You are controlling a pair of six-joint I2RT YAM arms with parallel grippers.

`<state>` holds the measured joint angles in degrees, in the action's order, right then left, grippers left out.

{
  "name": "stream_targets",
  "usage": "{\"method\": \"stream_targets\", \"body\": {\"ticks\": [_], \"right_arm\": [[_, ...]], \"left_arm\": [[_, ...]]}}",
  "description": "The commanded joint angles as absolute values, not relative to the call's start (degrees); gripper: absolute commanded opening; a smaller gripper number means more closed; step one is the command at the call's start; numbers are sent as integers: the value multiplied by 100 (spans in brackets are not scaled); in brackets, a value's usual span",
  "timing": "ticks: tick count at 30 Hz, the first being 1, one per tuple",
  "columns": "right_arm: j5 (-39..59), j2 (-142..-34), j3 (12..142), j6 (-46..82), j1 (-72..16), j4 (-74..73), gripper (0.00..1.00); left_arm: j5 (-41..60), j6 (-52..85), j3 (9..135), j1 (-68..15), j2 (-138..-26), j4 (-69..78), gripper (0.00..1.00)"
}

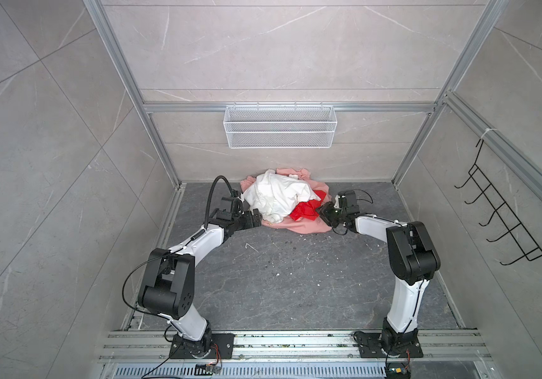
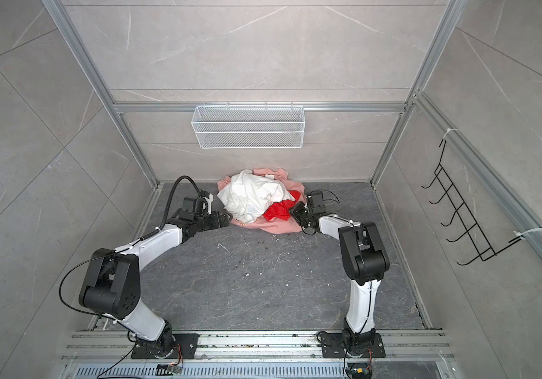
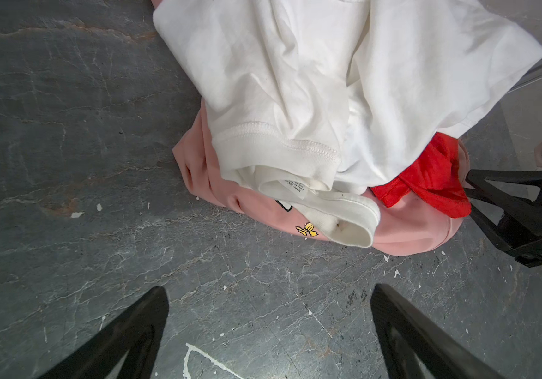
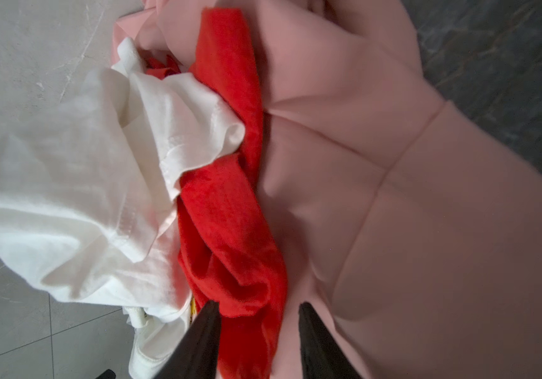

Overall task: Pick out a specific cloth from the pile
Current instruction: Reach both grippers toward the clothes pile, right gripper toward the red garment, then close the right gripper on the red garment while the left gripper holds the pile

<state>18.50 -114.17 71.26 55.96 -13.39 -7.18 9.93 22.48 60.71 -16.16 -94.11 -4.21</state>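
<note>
Clothes in pile (image 1: 284,183): three, one white top (image 1: 273,193), one pink top (image 1: 305,226), one red cloth (image 1: 304,211). One tag (image 3: 294,187) says CLEAN; left gripper (image 3: 269,290) spread, right gripper (image 4: 258,308) around cloth, pinch unclear.

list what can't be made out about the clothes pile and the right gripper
- Red cloth: partly buried under the white garment in every view; its full extent is hidden.
- Pink hoodie print: the left wrist view shows only a yellow bit; the white garment covers the rest.
- Right gripper: its fingers straddle a red fold in the right wrist view, cut off by the edge; a firm pinch cannot be told.
</note>
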Motion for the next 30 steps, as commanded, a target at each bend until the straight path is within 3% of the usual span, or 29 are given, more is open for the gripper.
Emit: {"method": "stream_targets", "body": {"ticks": [1, 13, 30], "right_arm": [[1952, -11640, 7341, 5734, -1402, -876, 40], [2013, -11918, 7432, 5814, -1509, -1159, 27], [2038, -11504, 7319, 5730, -1542, -1304, 2]], "left_arm": [[1169, 2336, 6209, -1644, -9475, -264, 100], [1099, 2278, 6170, -1644, -9448, -298, 100], [1028, 2313, 6135, -1644, -9417, -191, 100]]}}
